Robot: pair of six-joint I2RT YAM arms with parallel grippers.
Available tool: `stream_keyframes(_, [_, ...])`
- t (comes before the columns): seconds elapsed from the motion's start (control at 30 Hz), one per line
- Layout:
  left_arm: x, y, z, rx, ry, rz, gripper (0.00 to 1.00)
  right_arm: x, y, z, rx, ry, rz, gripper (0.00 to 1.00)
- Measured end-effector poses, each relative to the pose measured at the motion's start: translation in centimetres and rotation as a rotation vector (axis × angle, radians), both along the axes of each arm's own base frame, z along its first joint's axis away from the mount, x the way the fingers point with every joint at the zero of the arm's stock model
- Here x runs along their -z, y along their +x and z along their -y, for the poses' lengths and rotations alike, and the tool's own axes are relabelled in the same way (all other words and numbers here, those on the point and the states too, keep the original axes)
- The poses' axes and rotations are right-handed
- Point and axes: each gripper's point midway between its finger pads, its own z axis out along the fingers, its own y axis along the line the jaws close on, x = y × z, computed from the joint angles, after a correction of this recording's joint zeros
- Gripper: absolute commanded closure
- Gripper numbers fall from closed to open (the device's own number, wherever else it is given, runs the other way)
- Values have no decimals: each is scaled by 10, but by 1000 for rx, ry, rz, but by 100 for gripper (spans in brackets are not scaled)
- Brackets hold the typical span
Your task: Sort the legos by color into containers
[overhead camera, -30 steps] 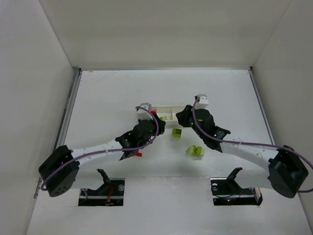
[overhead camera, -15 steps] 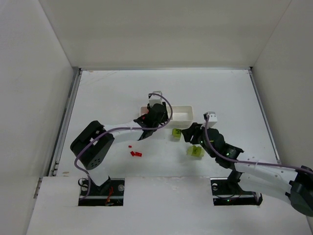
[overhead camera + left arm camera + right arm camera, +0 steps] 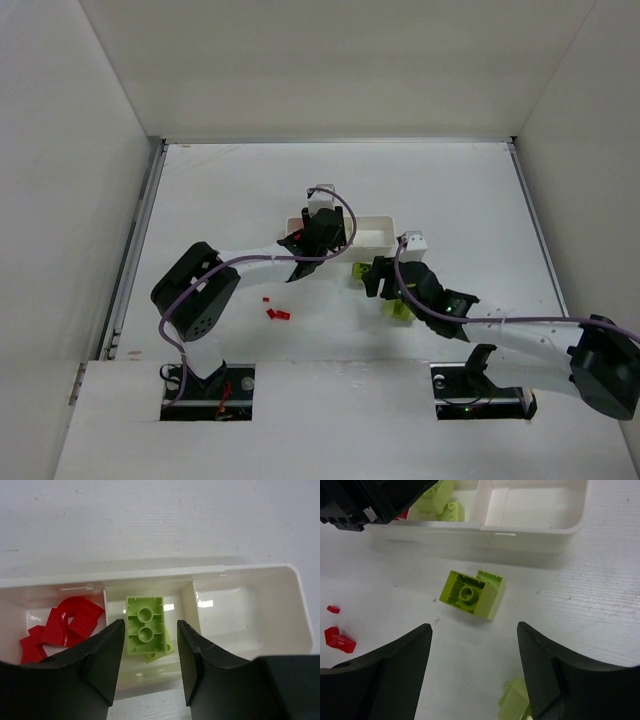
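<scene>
The white tray (image 3: 210, 571) holds the containers side by side. Its left container holds red legos (image 3: 65, 627), and the middle one holds yellow-green legos (image 3: 145, 630) lying underside up. The right container (image 3: 245, 605) shows nothing inside. My left gripper (image 3: 149, 630) hovers over the middle container, open, with nothing between its fingers. My right gripper (image 3: 474, 627) stands wide open just short of a loose yellow-green lego (image 3: 470, 594) on the table, near the tray's front wall (image 3: 530, 532). In the top view the left gripper (image 3: 318, 236) is over the tray (image 3: 372, 236) and the right gripper (image 3: 375, 277) is beside the loose yellow-green lego (image 3: 360, 270).
A second yellow-green lego (image 3: 400, 310) lies under my right wrist, also seen as a yellow-green lego (image 3: 515, 700) at the right wrist view's bottom edge. Small red legos (image 3: 277, 314) lie left of it on the table. White walls enclose the table.
The left arm came down over the tray, and its jaws spread a little. The right arm drew back from the tray to the loose yellow-green lego and opened wide.
</scene>
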Motion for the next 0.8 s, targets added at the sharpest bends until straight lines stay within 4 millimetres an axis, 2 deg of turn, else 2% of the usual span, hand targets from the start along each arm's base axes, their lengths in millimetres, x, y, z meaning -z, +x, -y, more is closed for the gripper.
stream_keyframes(0.17, [0, 1, -1, -4, 7, 4, 50, -1, 5, -7, -9, -27, 0, 20])
stream_keyframes(0.4, [-5, -5, -8, -3, 4, 11, 49, -2, 10, -19, -33, -74, -2, 15])
stream_keyframes(0.67, [-45, -29, -22, 3, -133, 56, 48, 20, 14, -25, -65, -213, -68, 11])
stream_keyframes(0.8, [-56, -42, -31, 0, -207, 61, 48, 32, 16, -28, -83, -280, -98, 10])
